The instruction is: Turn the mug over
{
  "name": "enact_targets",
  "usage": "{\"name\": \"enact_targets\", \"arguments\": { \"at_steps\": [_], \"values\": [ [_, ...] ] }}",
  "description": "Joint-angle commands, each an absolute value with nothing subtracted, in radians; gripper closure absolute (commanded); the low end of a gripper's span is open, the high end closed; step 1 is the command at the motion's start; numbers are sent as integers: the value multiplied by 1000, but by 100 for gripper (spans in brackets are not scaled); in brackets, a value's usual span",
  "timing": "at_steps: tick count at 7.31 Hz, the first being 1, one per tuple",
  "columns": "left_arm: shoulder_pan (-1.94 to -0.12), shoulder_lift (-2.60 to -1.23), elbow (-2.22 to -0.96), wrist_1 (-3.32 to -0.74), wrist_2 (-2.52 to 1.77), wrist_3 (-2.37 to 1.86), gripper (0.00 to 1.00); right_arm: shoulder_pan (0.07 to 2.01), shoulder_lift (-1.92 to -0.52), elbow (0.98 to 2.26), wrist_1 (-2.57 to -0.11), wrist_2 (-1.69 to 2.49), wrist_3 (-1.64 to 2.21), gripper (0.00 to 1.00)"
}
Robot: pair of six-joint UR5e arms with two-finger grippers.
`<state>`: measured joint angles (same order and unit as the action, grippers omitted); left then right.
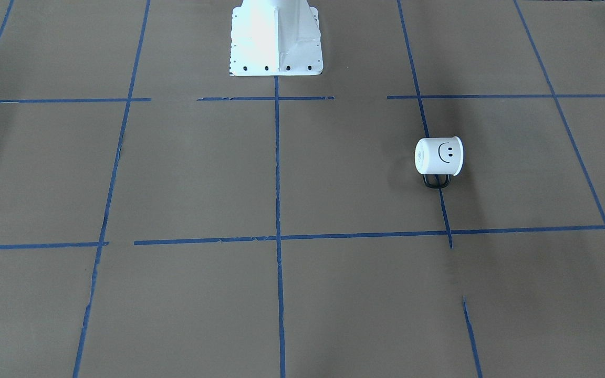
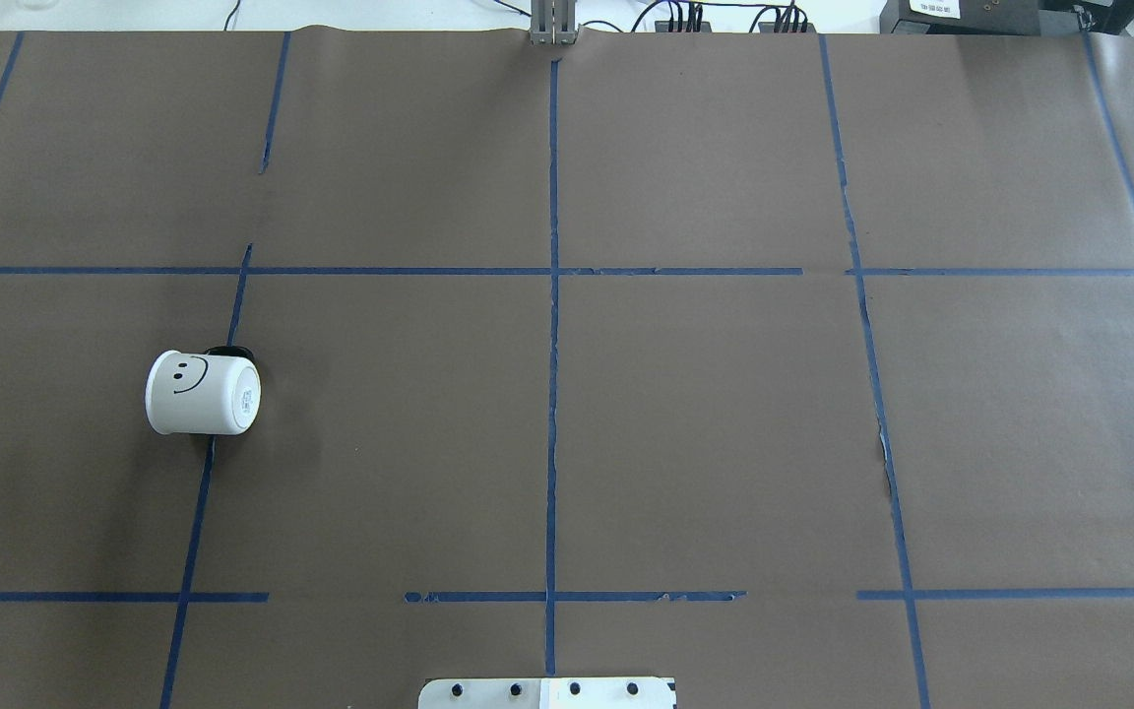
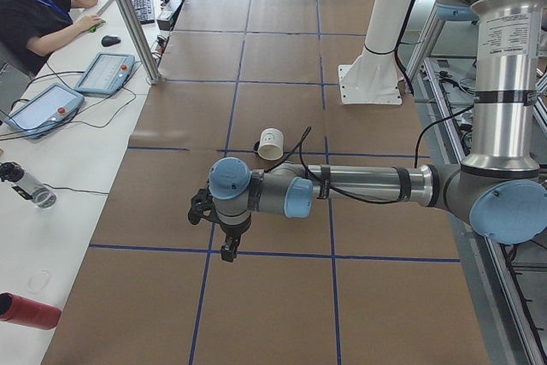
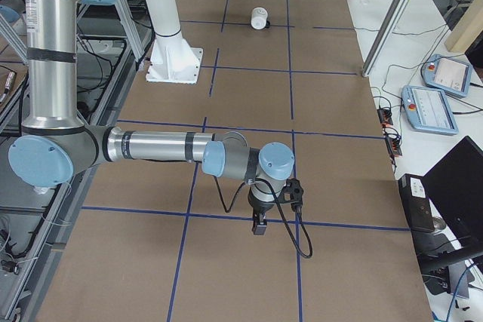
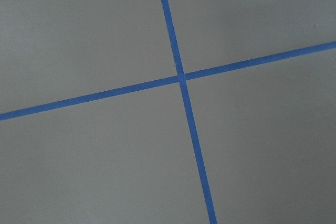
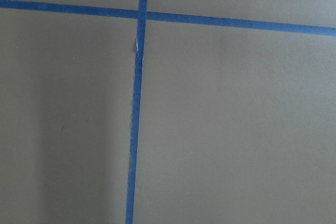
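The mug (image 2: 195,394) lies on its side on the table (image 2: 724,443), out at about 9 o'clock from the table's centre in the overhead view, straddling a blue tape line (image 2: 195,512). Its flat bottom points to 3 o'clock, toward the middle, and its mouth to 9 o'clock. The black handle (image 2: 229,351) sticks out at 12 o'clock, low against the paper. I judge that the handle is what keeps the mug from rolling.

Both arms stretch out toward the table's ends with their tools pointing down. To me that reads as a waiting pose that leaves the middle open, with nothing reached for yet.

The left gripper (image 3: 227,252) hangs above the paper. In the left-end view the mug sits at about 1 o'clock from it, clearly apart and farther along the table. The right gripper (image 4: 259,229) is well apart from the mug, which shows small at 12 o'clock in the right-end view.

I cannot tell how either gripper's jaws stand. Only the side views show them, and both wrist views give me just paper and tape.
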<state>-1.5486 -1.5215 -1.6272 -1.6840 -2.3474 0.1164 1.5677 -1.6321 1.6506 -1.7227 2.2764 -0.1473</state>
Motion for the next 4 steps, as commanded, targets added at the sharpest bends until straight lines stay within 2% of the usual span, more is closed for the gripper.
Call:
{"name": "enact_targets", "arguments": {
  "at_steps": [1,4],
  "values": [
    [-1539,-1525,-1664,-1721,-2349,120,0,1568,-1632,1651,-1723,2276,-147,0],
    [-1332,-1525,-1663,-2031,-2480,-106,0,1568,-1632,1651,-1723,2276,-147,0]
  ]
}}
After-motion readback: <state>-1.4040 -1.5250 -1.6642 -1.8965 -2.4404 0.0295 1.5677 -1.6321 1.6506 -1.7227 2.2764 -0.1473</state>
